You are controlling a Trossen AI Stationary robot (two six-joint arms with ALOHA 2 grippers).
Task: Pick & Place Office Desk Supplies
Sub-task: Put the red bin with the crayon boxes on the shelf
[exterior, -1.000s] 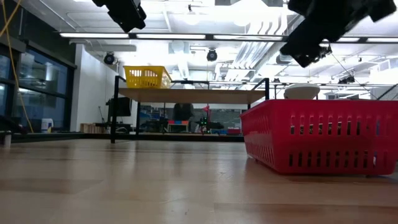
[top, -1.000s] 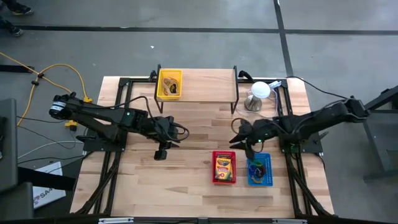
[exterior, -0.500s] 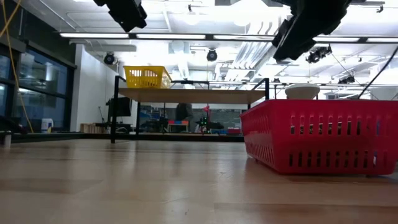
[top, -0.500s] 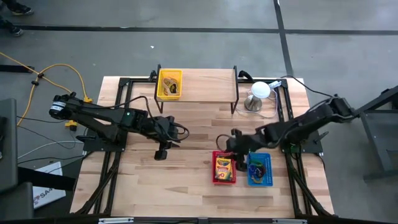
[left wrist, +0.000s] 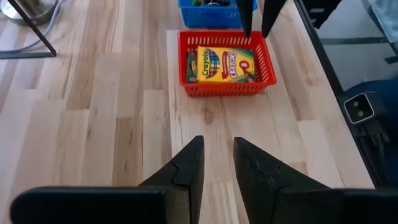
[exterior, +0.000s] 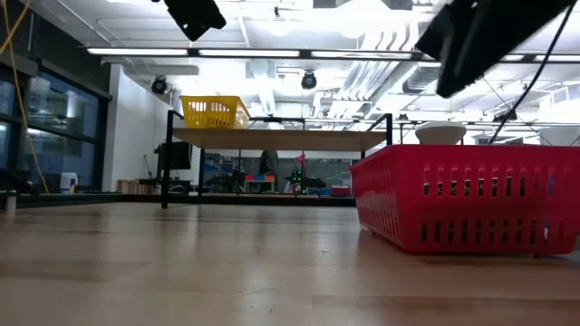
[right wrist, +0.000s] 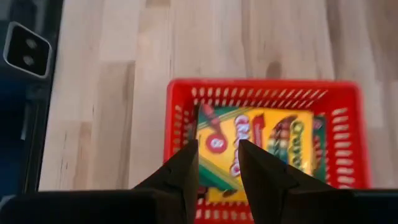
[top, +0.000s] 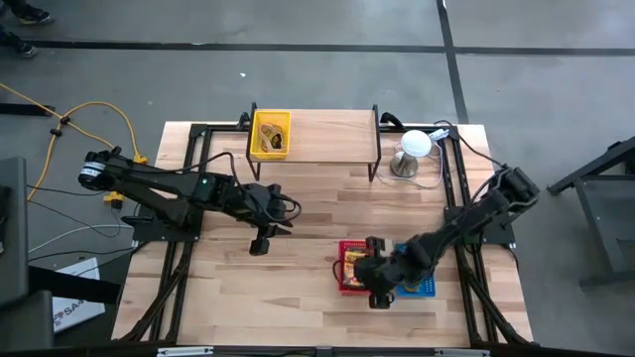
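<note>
While the left gripper [top: 258, 244] is waiting open over the bare wood, the right gripper [top: 378, 297] is swinging in from beside the blue basket [top: 421, 281] and hanging open and empty over the crayon box [right wrist: 252, 153] in the red basket [right wrist: 180, 112], probably getting ready to grab it.

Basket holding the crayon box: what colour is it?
Red plastic mesh basket; the left wrist view shows it best.

Crayon box [top: 354, 266] lies in a basket [top: 343, 286] just left of another basket [top: 423, 288]
</note>
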